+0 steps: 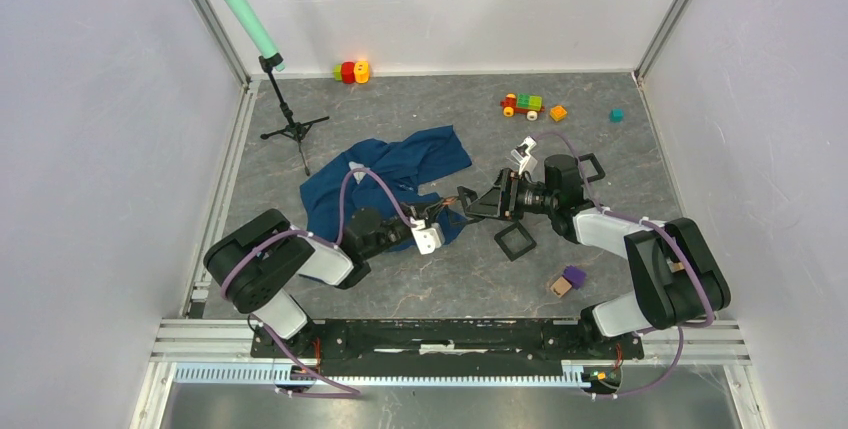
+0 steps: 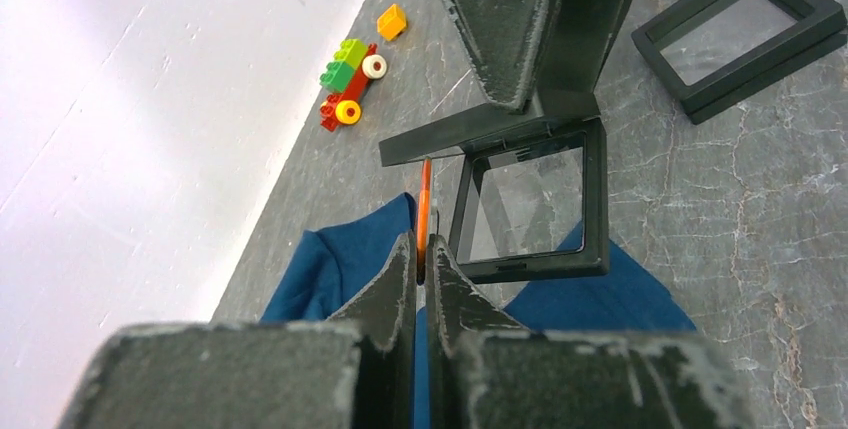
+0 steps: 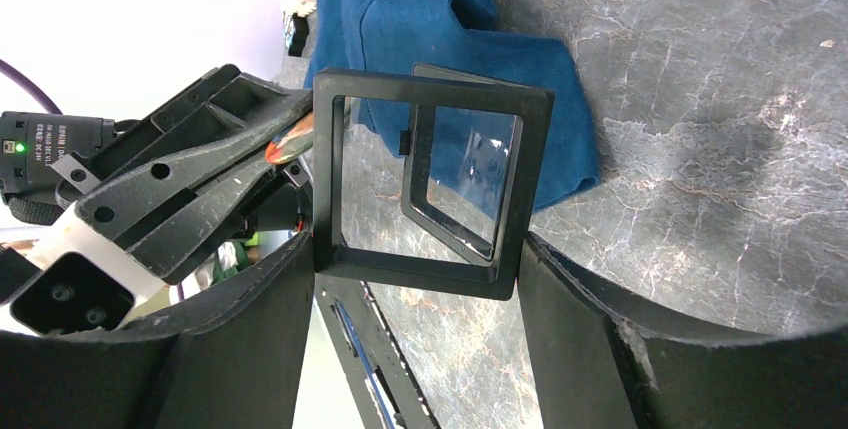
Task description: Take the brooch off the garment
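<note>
The dark blue garment (image 1: 395, 174) lies crumpled left of centre, its print hidden; it also shows in the left wrist view (image 2: 330, 269) and the right wrist view (image 3: 420, 9). My left gripper (image 2: 422, 249) is shut on the thin orange brooch (image 2: 424, 204), held off the cloth at the garment's right edge (image 1: 452, 206). My right gripper (image 3: 415, 254) is shut on an open black hinged display case (image 3: 430, 249) with clear panes. The case (image 2: 530, 259) stands right beside the brooch. An orange bit of the brooch (image 3: 290, 141) shows between the left fingers.
A second black frame case (image 1: 515, 240) lies near the centre, another (image 1: 590, 166) behind the right arm. A toy train (image 1: 522, 104), orange block (image 1: 558, 113) and teal block (image 1: 617, 115) lie at the back. Purple and tan blocks (image 1: 567, 281) lie front right. A tripod (image 1: 290, 119) stands back left.
</note>
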Available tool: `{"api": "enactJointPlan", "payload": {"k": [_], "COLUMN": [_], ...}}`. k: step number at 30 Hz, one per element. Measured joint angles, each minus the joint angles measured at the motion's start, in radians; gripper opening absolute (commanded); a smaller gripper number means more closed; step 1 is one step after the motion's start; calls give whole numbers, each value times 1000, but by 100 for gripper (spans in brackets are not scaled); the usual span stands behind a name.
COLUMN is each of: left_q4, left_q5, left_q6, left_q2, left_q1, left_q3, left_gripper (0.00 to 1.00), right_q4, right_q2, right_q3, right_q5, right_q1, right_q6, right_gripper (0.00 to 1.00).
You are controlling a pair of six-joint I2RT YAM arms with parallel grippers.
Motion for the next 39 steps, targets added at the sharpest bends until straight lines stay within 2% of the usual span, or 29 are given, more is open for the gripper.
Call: {"api": "enactJointPlan", "payload": {"k": [13, 23, 36, 39], "left_q4": [-179, -243, -234, -222], "left_q5": [-8, -40, -139, -142], "left_q6": [103, 144, 168, 168], "left_q2": [-2, 0, 42, 44], "left_q1": [-41, -70, -80, -80], "left_q3": [54, 103, 111, 110], "left_gripper": [5, 6, 4, 7], "right_q4": [0, 1, 23, 27], "right_q2": [0, 0, 0, 0], "right_q3": [0, 0, 0, 0], "right_q5": [0, 2, -3, -3], "right_q1": [0, 0, 2, 2], "right_q6": [2, 9, 37, 42], "right_gripper": [56, 56, 55, 55]}}
